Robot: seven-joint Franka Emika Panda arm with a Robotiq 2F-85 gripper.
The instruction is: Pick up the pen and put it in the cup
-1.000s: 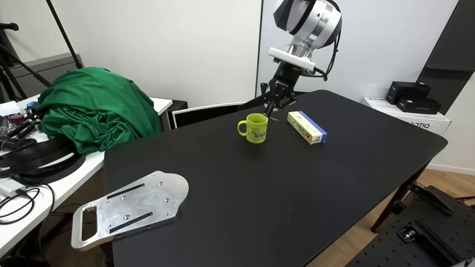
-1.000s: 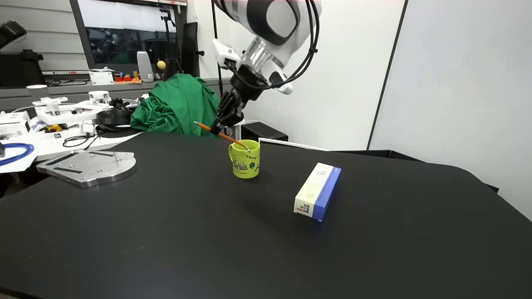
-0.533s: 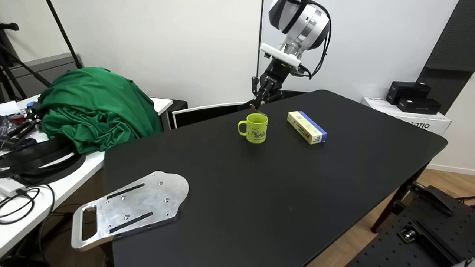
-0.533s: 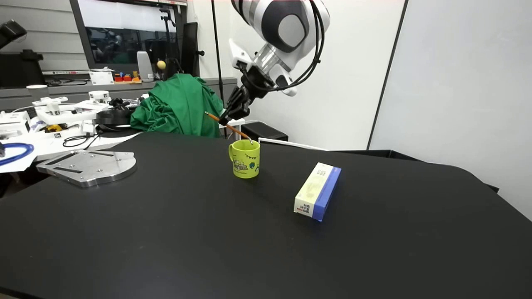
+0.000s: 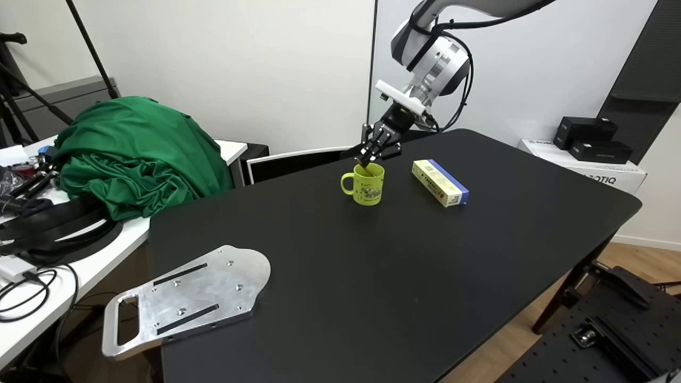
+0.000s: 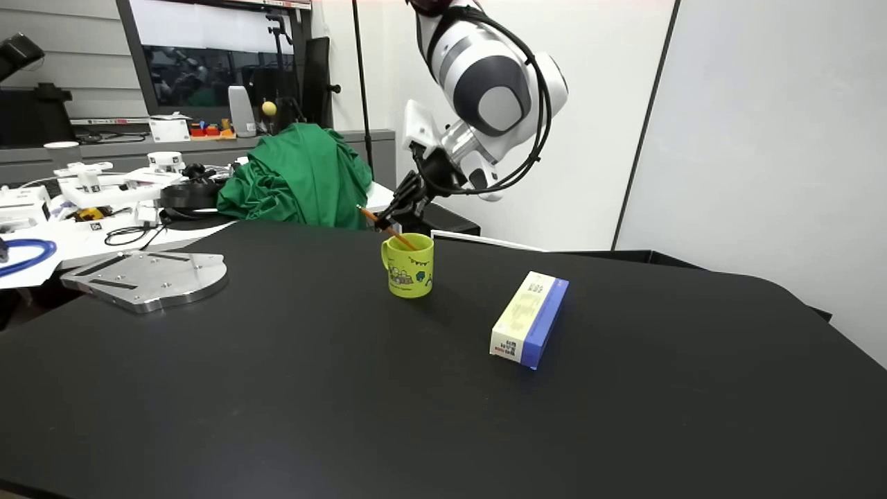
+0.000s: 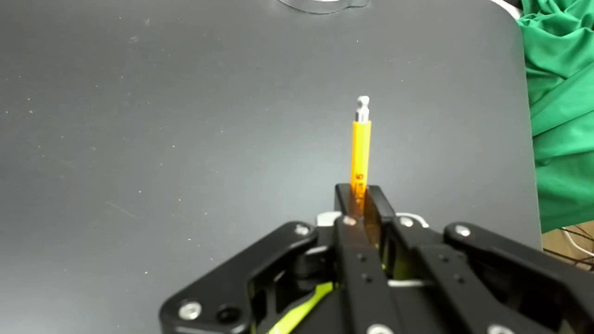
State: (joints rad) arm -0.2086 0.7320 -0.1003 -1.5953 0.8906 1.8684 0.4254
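The yellow-green cup (image 5: 367,191) stands upright on the black table in both exterior views, also here (image 6: 410,276). In the wrist view a strip of it (image 7: 301,310) shows below the fingers. The orange pen (image 6: 400,239) is tilted, its lower end inside the cup's mouth and its upper end above the rim. In the wrist view the pen's upper part (image 7: 361,148) with a silver tip sticks out from between the fingertips. My gripper (image 6: 381,222) is shut on the pen beside and just above the rim. The pen's lowest part is hidden inside the cup.
A cream-and-blue box (image 5: 439,182) lies on the table beside the cup. A silver metal plate (image 5: 213,287) lies at a table corner. Green cloth (image 5: 141,154) is heaped on a white side table. A low white-framed object stands at the table's edge behind the cup.
My gripper first rose with the pen, then came down. Half a second ago the pen's lower end was above the rim; now it is inside the cup. The cup has not moved.
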